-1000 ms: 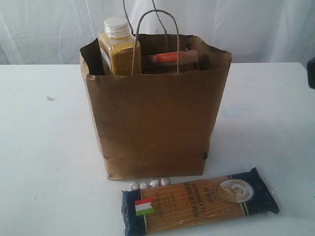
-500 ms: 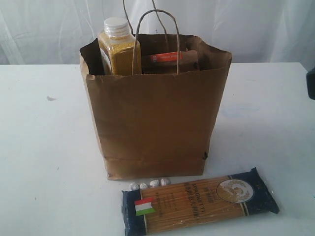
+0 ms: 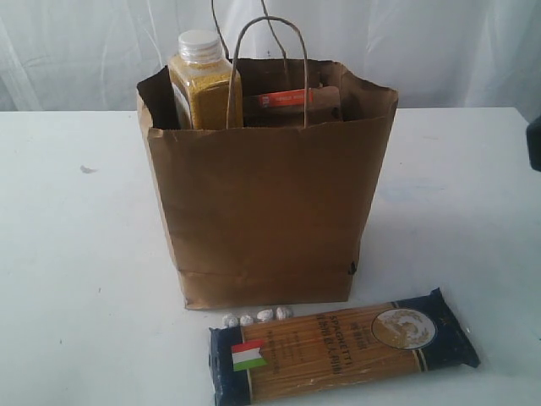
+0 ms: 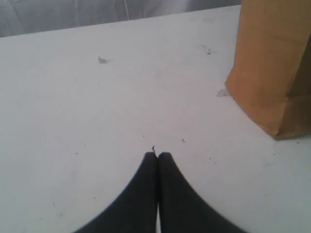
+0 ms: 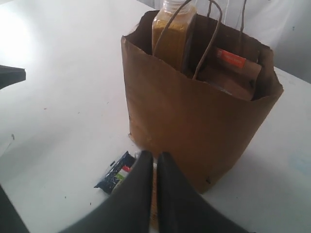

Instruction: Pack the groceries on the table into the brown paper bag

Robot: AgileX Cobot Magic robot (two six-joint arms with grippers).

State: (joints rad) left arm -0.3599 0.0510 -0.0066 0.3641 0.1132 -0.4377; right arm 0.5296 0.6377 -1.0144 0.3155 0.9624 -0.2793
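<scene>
The left gripper is plain matte black, with two smooth fingers that are broad at the base and sweep in to narrow, rounded tips. The right gripper looks the same, a matching pair of black, horn-shaped fingers. From across the table only a dark, square-edged bit of the right arm shows, too little for detail.

Lab setup: white tbl, curtain

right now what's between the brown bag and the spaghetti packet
A short row of small white lumps on the table, seen in the exterior view.
</scene>
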